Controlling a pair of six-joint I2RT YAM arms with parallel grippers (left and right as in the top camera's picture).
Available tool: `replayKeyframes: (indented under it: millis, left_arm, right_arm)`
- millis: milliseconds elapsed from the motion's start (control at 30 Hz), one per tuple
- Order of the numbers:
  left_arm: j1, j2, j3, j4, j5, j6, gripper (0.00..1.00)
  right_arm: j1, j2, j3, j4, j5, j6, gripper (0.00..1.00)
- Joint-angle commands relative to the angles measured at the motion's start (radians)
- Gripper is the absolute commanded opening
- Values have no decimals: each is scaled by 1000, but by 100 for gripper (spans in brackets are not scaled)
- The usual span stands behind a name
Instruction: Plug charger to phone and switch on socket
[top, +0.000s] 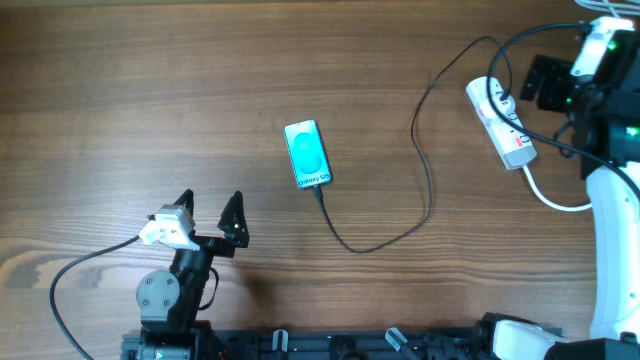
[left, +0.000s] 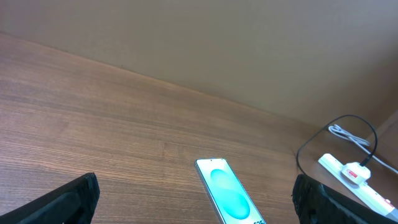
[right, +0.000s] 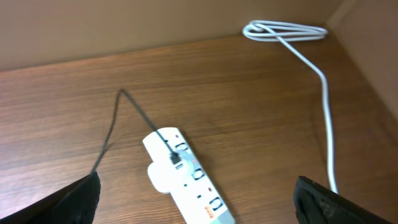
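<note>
Right fingers (right: 68, 202) gape near socket (right: 198, 190) holding white plug (right: 160, 176); charger (right: 143, 118) seemingly enters phone (top: 307, 153).

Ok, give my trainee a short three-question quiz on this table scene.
1. True or false: the left tool stands open, apart from the phone.
2. Away from the phone, the black charger cable ends: A at the socket; B in the left tool; C loose.
3. Fill in: the phone lies screen ____.
Key: 1 true; 2 A; 3 up.
</note>
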Motion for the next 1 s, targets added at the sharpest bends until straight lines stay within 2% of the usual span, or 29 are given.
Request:
replayKeyframes:
  millis: [0, 167, 500, 567, 633, 733, 800, 900, 967]
  left_arm:
    - [-4, -11, -5, -5, -16, 20, 100]
    - [-4, -11, -5, -5, -16, 20, 100]
    - [-4, -11, -5, -5, -16, 20, 100]
    - [-4, -11, -5, -5, -16, 20, 100]
    - [-4, -11, -5, -5, -16, 20, 100]
    - [-4, -11, -5, -5, -16, 20, 100]
    - [-4, -11, -5, -5, -16, 20, 100]
    - [-4, -11, -5, -5, -16, 20, 100]
    - [-4, -11, -5, -5, -16, 20, 100]
  right_arm:
    - [85, -21, 2, -1, -16, -9, 100]
    - [161, -25, -50, 2, -16, -9, 100]
    - [161, -60, -443, -1, -16, -9, 100]
    - [161, -69, -456, 0, -16, -10, 100]
    - [161, -84, -458, 79, -44, -45, 100]
    - [161, -112, -550, 335, -269, -50, 100]
    - [163, -121, -682, 575, -385, -49, 100]
    - [183, -127, -843, 792, -415, -55, 100]
    - [184, -133, -891, 838, -414, -82, 100]
